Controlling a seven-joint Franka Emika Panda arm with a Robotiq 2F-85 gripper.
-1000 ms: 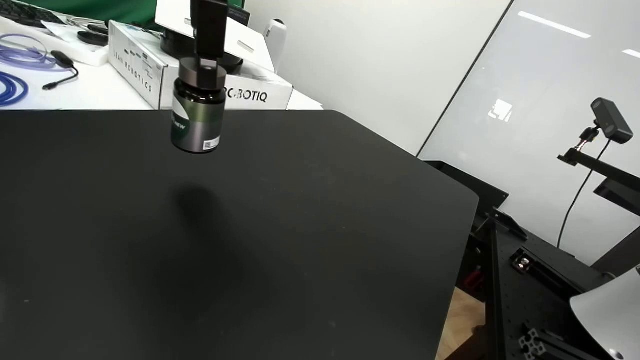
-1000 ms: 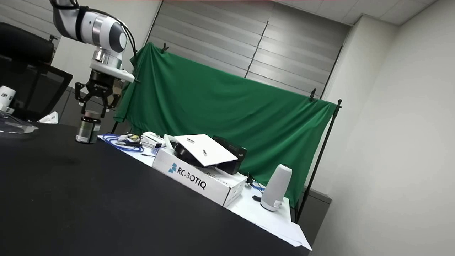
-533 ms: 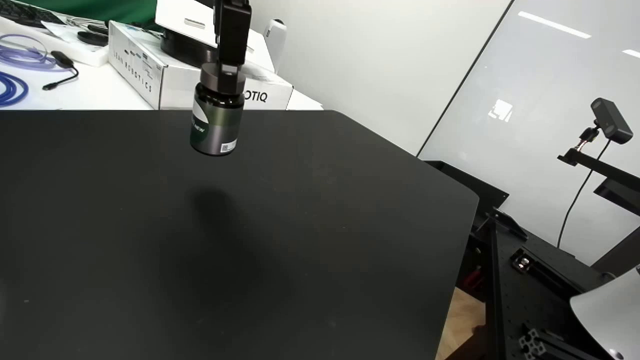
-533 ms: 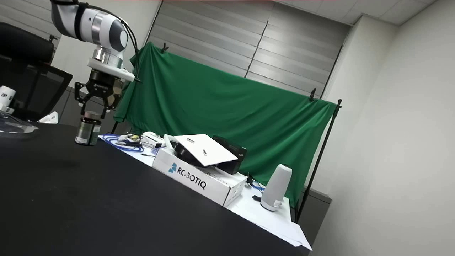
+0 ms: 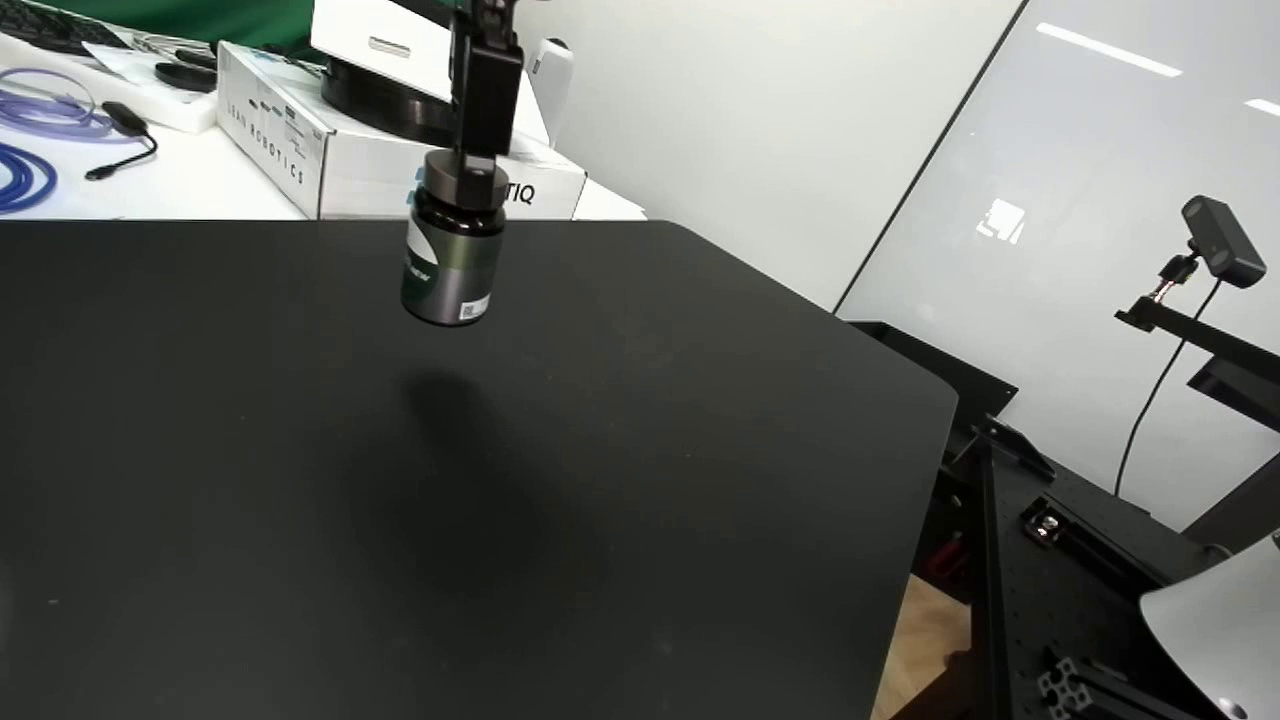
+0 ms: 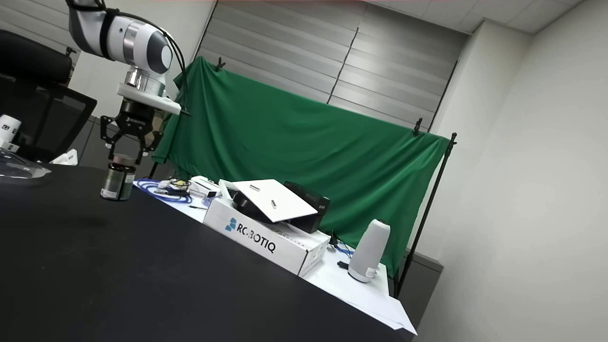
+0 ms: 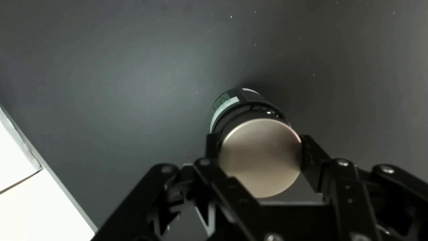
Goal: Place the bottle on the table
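The bottle [image 5: 453,270] is held by the tool [image 7: 259,149] above the table [image 5: 700,500], within its edges and apart from its surface. In an exterior view, a box [image 5: 275,140] is set beyond the far edge, with cables [image 5: 55,122] placed to its left and a panel [image 5: 405,38] tilted above it; past the right edge, a camera [image 5: 1222,242] is mounted.

Lettering [image 5: 521,193] on the box [image 5: 370,178] partly behind the bottle [image 5: 453,258], label print [image 5: 420,272] blurred, table [image 5: 650,470] cut off below.
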